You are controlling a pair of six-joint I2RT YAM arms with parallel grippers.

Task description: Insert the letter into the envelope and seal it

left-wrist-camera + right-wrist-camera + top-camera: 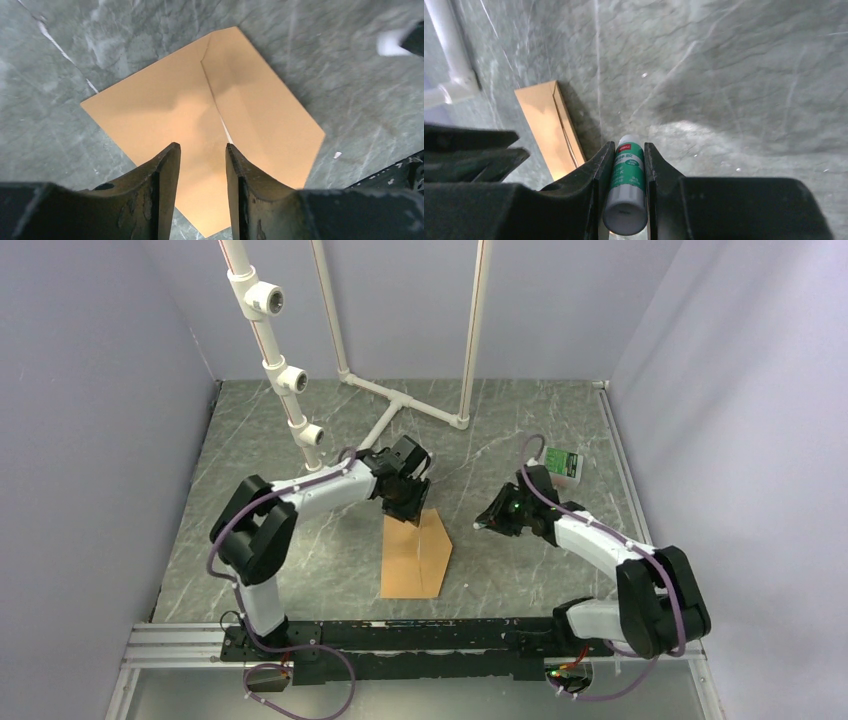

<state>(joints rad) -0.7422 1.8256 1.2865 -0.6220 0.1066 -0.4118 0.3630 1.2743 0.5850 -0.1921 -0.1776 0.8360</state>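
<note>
At table centre, toward the near side: envelope [412,560], kraft brown, lying flat, triangular flap open toward the right. The left wrist view shows a thin pale sliver along the flap crease. Left gripper [200,147] is over the envelope's far end, fingers parted, holding nothing. Right of the envelope: right gripper [629,146] clamped on a glue stick [625,185], green label, white print too small to read, the label shown only in the right wrist view. Far right: white-and-green box [565,464], lettering illegible, clear only from above.

A lab booth: plain walls [90,390], white pipe frame [470,330], marbled tabletop [540,420].
</note>
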